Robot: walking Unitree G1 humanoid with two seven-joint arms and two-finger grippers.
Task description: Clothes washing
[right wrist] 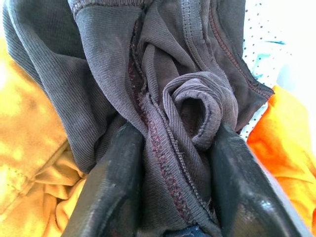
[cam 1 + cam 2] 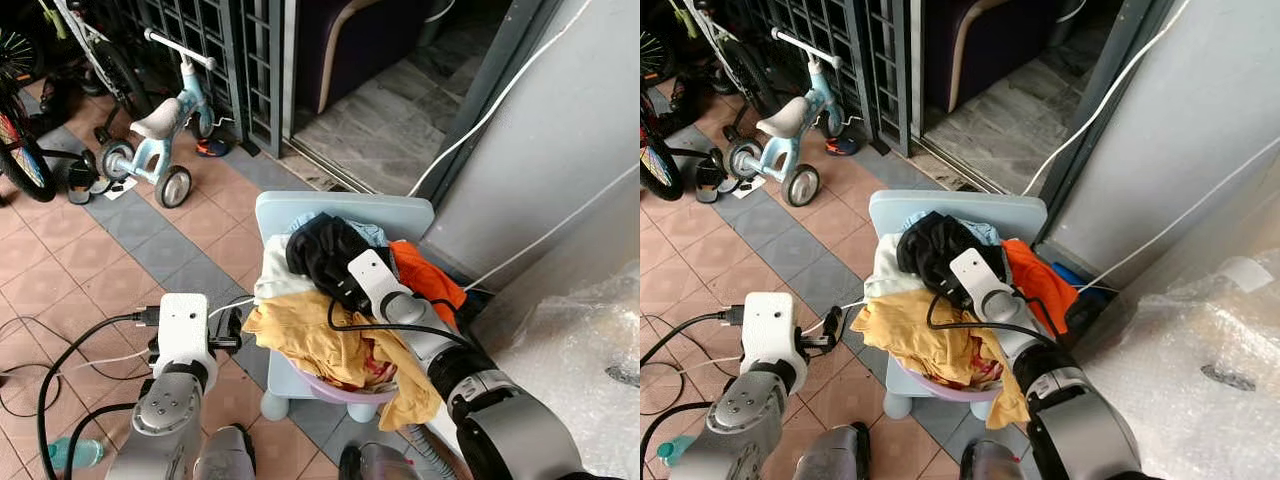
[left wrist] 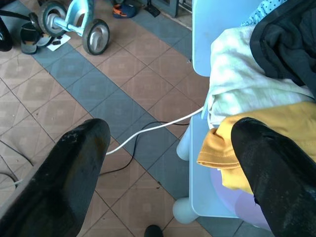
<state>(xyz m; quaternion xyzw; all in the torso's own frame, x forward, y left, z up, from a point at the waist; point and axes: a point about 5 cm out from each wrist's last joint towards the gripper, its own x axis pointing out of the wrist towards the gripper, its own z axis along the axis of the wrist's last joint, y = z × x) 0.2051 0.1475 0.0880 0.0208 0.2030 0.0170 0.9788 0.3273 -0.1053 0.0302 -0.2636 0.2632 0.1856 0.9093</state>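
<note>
Tiled porch floor [image 2: 60, 260]; laundry heaped in basin [image 2: 330, 385] on pale chair [image 2: 300, 205]. Right gripper [image 1: 170, 173] fingers clamped on dark garment [image 2: 320, 250]; left gripper [image 3: 168, 163] fingers wide, beside chair's edge. Best lifted straight up, slowly, shedding yellow cloth [image 2: 300, 335].

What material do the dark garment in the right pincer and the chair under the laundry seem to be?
Dark garment: ribbed knit fabric, probably cotton jersey, matte, with stitched seams visible. The right pincer grips a fold. Chair: likely moulded plastic, smooth, pale blue, with rounded edges.
</note>
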